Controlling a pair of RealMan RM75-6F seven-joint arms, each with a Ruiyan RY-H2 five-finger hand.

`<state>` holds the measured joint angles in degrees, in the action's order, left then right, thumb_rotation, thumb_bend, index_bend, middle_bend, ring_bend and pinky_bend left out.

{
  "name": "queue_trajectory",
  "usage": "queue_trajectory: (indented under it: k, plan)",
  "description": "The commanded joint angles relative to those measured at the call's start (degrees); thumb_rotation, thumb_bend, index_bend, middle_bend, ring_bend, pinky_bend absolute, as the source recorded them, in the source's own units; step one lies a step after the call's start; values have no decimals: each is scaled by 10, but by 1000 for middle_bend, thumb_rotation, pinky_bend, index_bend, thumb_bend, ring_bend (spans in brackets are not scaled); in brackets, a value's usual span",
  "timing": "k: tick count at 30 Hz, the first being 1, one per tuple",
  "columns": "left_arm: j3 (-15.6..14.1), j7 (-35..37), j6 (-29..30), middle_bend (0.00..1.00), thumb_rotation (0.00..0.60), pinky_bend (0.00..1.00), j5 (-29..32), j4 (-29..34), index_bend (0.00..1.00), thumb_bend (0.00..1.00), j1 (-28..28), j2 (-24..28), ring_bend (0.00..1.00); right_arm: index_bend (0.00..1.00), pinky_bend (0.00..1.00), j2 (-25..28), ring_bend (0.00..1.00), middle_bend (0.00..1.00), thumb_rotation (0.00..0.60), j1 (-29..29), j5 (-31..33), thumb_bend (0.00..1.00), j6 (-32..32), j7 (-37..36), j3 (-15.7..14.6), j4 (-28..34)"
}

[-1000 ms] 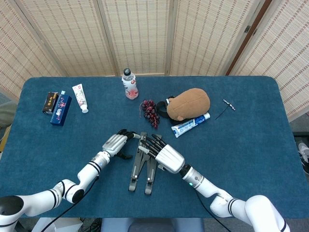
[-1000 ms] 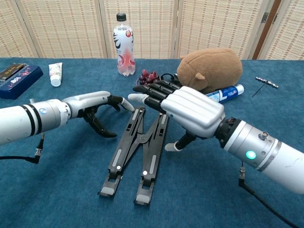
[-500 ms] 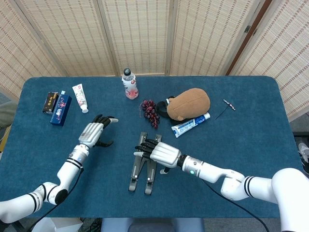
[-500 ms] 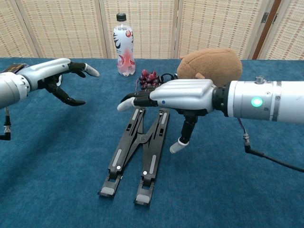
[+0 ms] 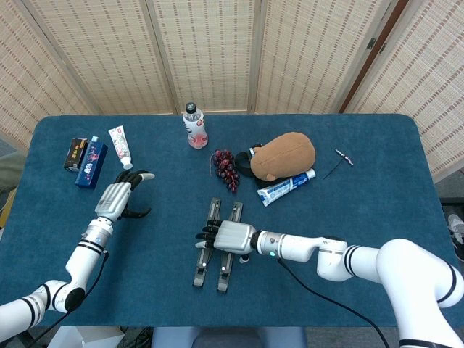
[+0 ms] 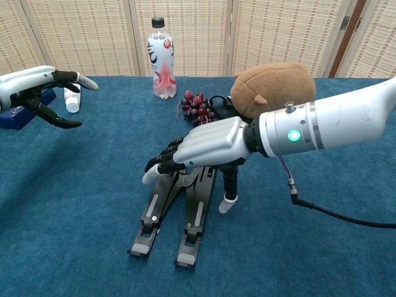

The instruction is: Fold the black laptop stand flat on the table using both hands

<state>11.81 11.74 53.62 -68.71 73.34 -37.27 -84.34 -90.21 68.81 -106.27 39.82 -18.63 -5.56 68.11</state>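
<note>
Since the earlier frames the left hand (image 5: 118, 197) has drawn away to the left, well clear of the stand, while the right hand (image 5: 225, 235) has turned to lie across it; the left hand now hovers above the blue table (image 5: 377, 174) near the dark blue box (image 5: 91, 164), its fingers apart and gently curled, holding nothing; beyond it lie a small dark packet (image 5: 75, 154) and a white tube (image 5: 120, 147); the black laptop stand (image 5: 214, 252) lies near the table's front middle, its two bars close together and low on the cloth; the right hand spreads flat over the stand's far half, fingers pointing left, and seems to press on it, though contact is hard to confirm from either view; behind stand a drink bottle (image 5: 194, 126), a bunch of dark grapes (image 5: 225, 167), a brown plush toy (image 5: 284, 154) and a toothpaste tube (image 5: 286, 187).
</note>
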Motion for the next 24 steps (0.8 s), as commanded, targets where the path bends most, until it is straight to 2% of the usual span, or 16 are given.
queue_trajectory:
  k: [1,6,12,24]
  plan:
    - [1,6,-1,154,600,0,-1,-3,192,222,2,1,149,0,0,-17,0,0,600,10,-6,0,3,-10,-10,-22]
    - [0,17,-6,153,600,0,-3,-9,192,221,4,1,149,0,0,-34,0,0,600,19,-6,2,6,-27,-18,-47]
    - [1,27,-8,151,600,0,-6,-19,192,222,5,-2,147,0,0,-51,0,6,600,30,-3,55,9,-47,-25,-75]
    - [0,40,-10,149,600,0,-12,-34,192,221,6,-9,145,1,0,-73,0,171,600,43,4,153,17,-75,-36,-108]
